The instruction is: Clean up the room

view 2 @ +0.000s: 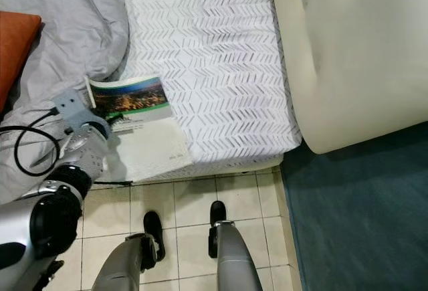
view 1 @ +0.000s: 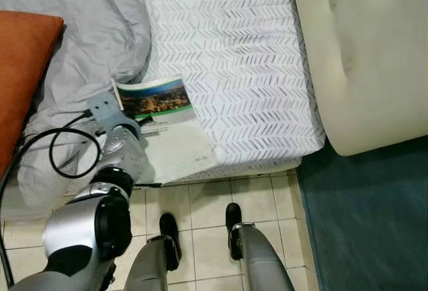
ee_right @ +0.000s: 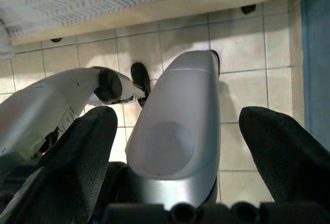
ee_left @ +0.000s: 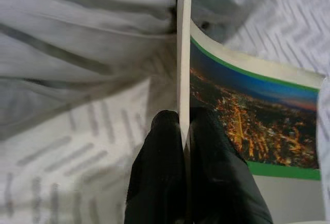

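Book (view 1: 160,114) on bed (view 1: 227,57) edge — left gripper (ee_left: 184,147) jaws clamped on its cover, right gripper (ee_right: 178,147) jaws apart.

Orange pillow (view 1: 23,70), grey duvet (view 1: 87,30), white chevron-patterned sheet (view 1: 227,57), teal rug (view 1: 368,217)

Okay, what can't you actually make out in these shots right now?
- Left gripper: in the left eye view its wrist housing hides the fingers; only the left wrist view shows them shut on the book.
- Book's title text: too small in the eye views, cut off in the left wrist view.
- Orange cushion: cut off by the left eye view's edge.
- Right gripper: open over the robot's leg; the floor below is partly hidden.
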Controlling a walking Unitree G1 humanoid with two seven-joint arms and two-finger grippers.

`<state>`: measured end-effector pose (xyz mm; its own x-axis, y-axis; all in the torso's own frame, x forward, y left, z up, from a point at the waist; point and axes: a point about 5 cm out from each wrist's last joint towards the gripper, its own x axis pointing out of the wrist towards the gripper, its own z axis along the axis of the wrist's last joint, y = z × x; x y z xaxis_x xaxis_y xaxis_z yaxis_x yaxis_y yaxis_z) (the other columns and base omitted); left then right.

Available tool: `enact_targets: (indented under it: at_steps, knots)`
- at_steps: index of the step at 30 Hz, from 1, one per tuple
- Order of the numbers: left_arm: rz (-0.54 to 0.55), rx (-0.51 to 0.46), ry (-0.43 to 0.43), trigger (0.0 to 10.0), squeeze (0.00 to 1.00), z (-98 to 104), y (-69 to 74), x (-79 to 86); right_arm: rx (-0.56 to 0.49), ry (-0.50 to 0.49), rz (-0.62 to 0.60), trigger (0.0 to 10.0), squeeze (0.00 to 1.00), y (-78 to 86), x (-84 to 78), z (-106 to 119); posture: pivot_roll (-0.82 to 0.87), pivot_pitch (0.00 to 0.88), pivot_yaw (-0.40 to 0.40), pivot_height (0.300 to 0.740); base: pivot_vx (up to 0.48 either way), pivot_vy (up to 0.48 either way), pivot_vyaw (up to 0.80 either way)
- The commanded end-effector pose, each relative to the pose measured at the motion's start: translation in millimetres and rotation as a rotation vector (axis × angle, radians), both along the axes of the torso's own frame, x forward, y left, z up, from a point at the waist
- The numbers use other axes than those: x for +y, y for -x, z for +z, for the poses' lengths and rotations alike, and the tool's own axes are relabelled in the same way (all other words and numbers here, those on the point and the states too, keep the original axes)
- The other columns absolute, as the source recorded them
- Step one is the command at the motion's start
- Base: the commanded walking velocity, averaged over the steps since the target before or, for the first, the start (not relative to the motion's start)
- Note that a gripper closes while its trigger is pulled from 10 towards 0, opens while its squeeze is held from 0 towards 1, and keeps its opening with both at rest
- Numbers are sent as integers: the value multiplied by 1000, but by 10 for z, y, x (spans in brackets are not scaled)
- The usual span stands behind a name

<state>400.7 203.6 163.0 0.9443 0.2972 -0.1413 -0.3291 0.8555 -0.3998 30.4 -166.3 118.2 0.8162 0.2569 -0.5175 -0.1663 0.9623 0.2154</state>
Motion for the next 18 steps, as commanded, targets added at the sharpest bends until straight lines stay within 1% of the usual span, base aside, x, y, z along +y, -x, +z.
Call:
enact_targets:
  at_steps: [1, 2, 3, 4, 6, 7, 8, 9, 10, 11, 12, 13, 14, 17, 18]
  knots:
    - [17, 4, 50, 10000, 0, -43, 19, 38, 36, -1, -2, 10000, 0, 23, -20, -44, -435, 581, -87, 740, 0, 0, 0]
    - [17, 4, 50, 10000, 0, -43, 19, 38, 36, -1, -2, 10000, 0, 23, -20, -44, -435, 581, -87, 740, 0, 0, 0]
    - [-63, -20, 52, 10000, 0, 19, -26, -76, 26, -2, 0, 10000, 0, -11, -19, -53, -431, 575, -83, 740, 0, 0, 0]
    - [-63, -20, 52, 10000, 0, 19, -26, -76, 26, -2, 0, 10000, 0, -11, -19, -53, -431, 575, -83, 740, 0, 0, 0]
    - [-123, -47, 36, 10000, 0, 108, -70, -180, 21, -3, 2, 10000, 0, -21, -14, -49, -435, 564, -79, 740, 0, 0, 0]
    - [-123, -47, 36, 10000, 0, 108, -70, -180, 21, -3, 2, 10000, 0, -21, -14, -49, -435, 564, -79, 740, 0, 0, 0]
    - [-155, -71, 19, 10000, 0, 187, -99, -244, 25, -4, 4, 10000, 0, -10, -9, -48, -440, 563, -79, 740, 0, 0, 0]
    - [-187, -96, 12, 10000, 86, 254, -123, -302, 30, -4, 5, 10000, 0, 6, -5, -47, -450, 563, -81, 740, 0, 0, 0]
    - [-208, -112, 8, 10000, 86, 297, -137, -339, 33, -4, 6, 10000, 0, 17, -3, -46, -450, 563, -81, 740, 0, 0, 0]
    - [-208, -112, 8, 10000, 86, 297, -137, -339, 33, -4, 6, 10000, 0, 17, -3, -46, -450, 563, -81, 740, 0, 0, 0]
    - [-232, -123, -12, 10000, 1000, 332, -148, -381, 38, -3, 6, 10000, 0, 31, 0, -47, -459, 563, -79, 740, 0, 0, 0]
    - [-232, -123, -12, 10000, 1000, 332, -148, -381, 38, -3, 6, 10000, 0, 31, 0, -47, -459, 563, -79, 740, 0, 0, 0]
    - [-273, -134, -68, 10000, 1000, 385, -163, -445, 47, -3, 2, 10000, 0, 55, 6, -45, -462, 562, -72, 740, 0, 0, 0]
    - [-297, -144, -114, 10000, 1000, 436, -175, -465, 53, -4, -1, 10000, 0, 66, 12, -56, -454, 560, -63, 740, 0, 0, 0]
    - [-297, -144, -114, 10000, 1000, 436, -175, -465, 53, -4, -1, 10000, 0, 66, 12, -56, -454, 560, -63, 740, 0, 0, 0]
